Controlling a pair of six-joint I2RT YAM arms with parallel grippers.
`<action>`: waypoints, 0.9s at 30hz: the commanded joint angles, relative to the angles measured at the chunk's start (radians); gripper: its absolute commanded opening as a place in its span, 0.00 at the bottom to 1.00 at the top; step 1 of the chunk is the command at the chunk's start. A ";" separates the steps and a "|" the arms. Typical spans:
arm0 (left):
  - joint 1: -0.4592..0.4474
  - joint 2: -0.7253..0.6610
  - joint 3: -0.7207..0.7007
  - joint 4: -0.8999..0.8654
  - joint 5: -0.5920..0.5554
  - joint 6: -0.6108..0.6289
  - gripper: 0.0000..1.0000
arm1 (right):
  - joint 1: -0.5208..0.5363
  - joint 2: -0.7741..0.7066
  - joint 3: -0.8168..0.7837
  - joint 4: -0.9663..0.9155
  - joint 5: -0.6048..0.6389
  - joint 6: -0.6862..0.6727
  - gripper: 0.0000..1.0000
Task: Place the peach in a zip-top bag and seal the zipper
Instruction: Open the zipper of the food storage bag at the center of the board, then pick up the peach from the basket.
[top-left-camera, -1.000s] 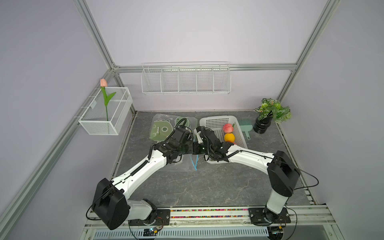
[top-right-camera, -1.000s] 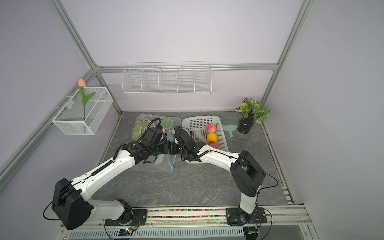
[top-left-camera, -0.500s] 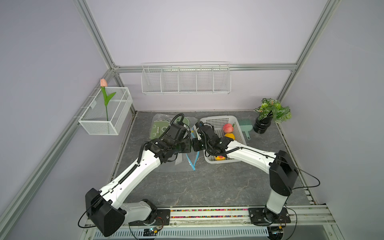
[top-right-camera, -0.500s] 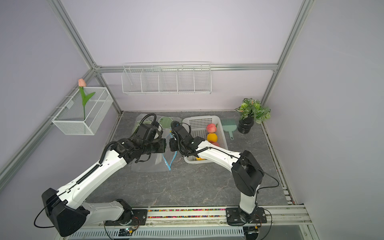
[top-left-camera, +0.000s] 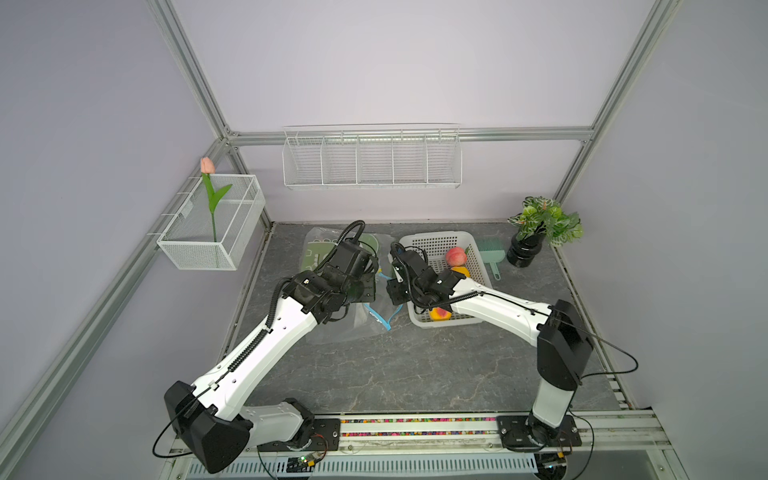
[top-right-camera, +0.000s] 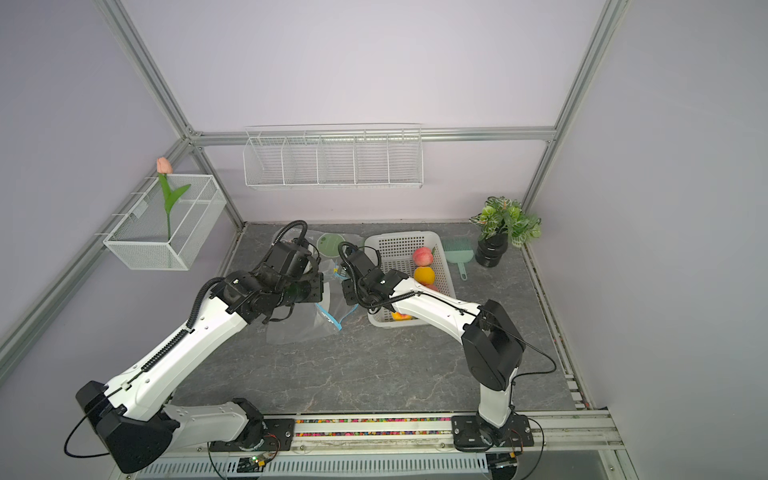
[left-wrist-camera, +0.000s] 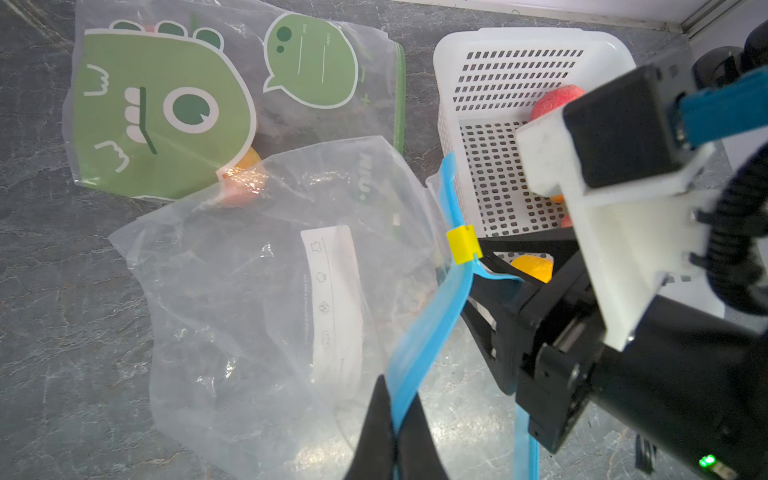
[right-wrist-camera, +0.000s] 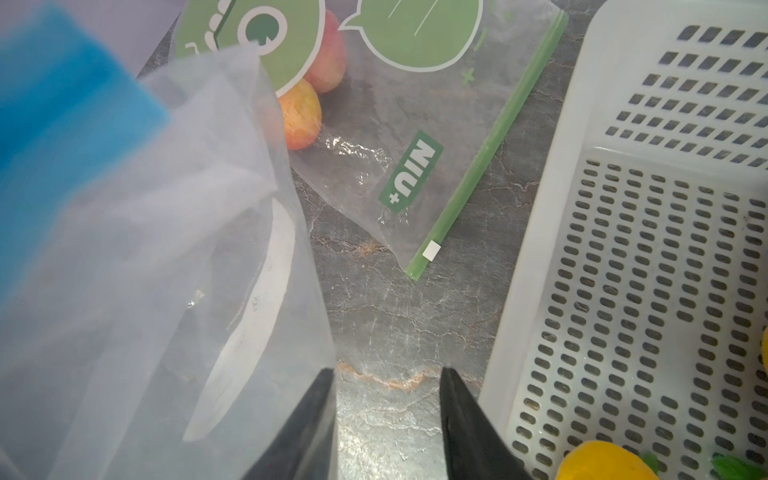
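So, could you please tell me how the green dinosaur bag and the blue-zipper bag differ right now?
The green bag carries a dinosaur print; the blue-zipper bag is plain with a white label. The green bag lies flat on the table with fruit inside; the blue-zipper bag is pinched at its zipper by the left gripper. Both are see-through zip-top bags.

My right claw (right-wrist-camera: 387, 370) hangs with its jaws apart over a narrow strip of bare tabletop (right-wrist-camera: 395, 316) just beside the basket (right-wrist-camera: 536, 291) wall. On the side away from the basket, the clear bag (right-wrist-camera: 166, 291) crowds that strip, lifted by my left claw (left-wrist-camera: 395, 407) pinched on its blue zipper (left-wrist-camera: 430, 332). Farther along the basket wall, the green bag (right-wrist-camera: 436, 124) lies flat. In front of the basket, toward my bases, the tabletop is open.
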 joint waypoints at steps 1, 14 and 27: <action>-0.005 -0.023 0.007 0.000 0.016 0.013 0.00 | 0.001 0.011 0.016 -0.039 -0.006 -0.034 0.47; -0.005 -0.005 -0.057 0.100 0.128 -0.011 0.00 | -0.004 -0.134 -0.079 0.114 -0.227 -0.120 0.61; -0.005 0.005 -0.055 0.084 0.099 -0.026 0.00 | -0.081 -0.330 -0.260 0.210 -0.259 -0.105 0.69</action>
